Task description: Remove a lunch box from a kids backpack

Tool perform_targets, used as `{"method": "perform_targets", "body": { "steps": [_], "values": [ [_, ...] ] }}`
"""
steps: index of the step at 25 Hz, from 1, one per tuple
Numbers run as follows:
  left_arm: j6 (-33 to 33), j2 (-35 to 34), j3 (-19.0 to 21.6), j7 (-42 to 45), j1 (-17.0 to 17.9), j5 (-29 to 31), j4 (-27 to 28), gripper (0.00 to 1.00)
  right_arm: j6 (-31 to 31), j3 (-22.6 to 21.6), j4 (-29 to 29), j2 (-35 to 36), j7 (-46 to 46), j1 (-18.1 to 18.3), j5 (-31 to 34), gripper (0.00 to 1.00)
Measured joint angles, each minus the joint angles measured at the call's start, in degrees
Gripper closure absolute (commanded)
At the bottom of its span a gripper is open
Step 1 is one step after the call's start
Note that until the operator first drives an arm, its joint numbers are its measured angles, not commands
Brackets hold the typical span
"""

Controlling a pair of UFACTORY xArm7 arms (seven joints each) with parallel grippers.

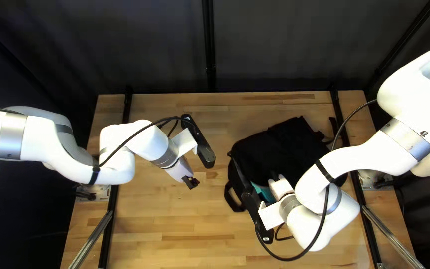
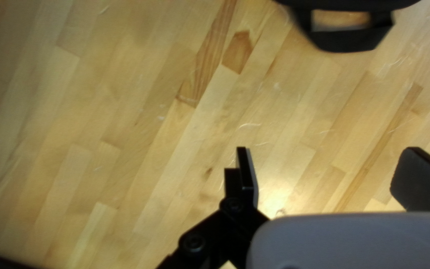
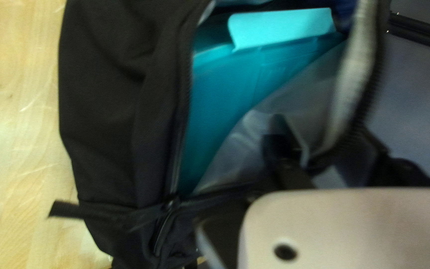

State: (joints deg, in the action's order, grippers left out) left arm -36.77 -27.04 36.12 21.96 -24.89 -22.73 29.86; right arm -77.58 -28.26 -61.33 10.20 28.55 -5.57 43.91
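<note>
- Lunch box (image 3: 225, 104), apparently this teal thing, sits inside the open mouth of the black backpack (image 1: 284, 144), its turquoise tab (image 3: 282, 27) showing.
- And the right gripper (image 3: 292, 142) is the near one, right at that mouth! Open or closed, the pictures don't tell.
- Here's what it turns on: the teal face lies ahead of that gripper and off toward the zipper (image 3: 187, 99), with pale lining (image 3: 269, 119) between them.
- The visible face stretches from the tab down alongside the zipper; its true long axis can't be told, as the bag covers the rest.
- Over on the other side, the left gripper (image 2: 328, 152) hangs above the tabletop (image 2: 140, 124), fingers spread, nothing between them, well apart from the bag.
- So the left is the one plainly free for the box, but it likely needs to clear that lining first; snagging cloth is the danger.
</note>
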Motion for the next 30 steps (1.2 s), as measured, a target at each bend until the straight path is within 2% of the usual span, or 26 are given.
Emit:
{"method": "perform_targets", "body": {
  "steps": [10,18,24,30],
  "values": [
    [10.3,12.3,3.3,1.9,-3.8,2.9,4.4,0.0,0.4,0.7,2.3,-2.6,6.2,0.2,2.3,1.0],
    [17.9,18.5,3.0,0.3,-6.2,5.4,4.2,0.0,1.6,0.9,4.6,-5.2,8.1,0.4,3.5,1.0],
    [21.4,22.0,3.6,6.5,-9.6,13.4,3.4,0.0,1.8,0.8,4.0,-6.1,7.2,0.4,4.0,1.0],
    [21.1,23.4,4.0,14.7,-12.7,21.6,3.9,0.0,1.1,0.6,2.4,-5.8,6.3,0.2,4.3,1.0]
  ]
}}
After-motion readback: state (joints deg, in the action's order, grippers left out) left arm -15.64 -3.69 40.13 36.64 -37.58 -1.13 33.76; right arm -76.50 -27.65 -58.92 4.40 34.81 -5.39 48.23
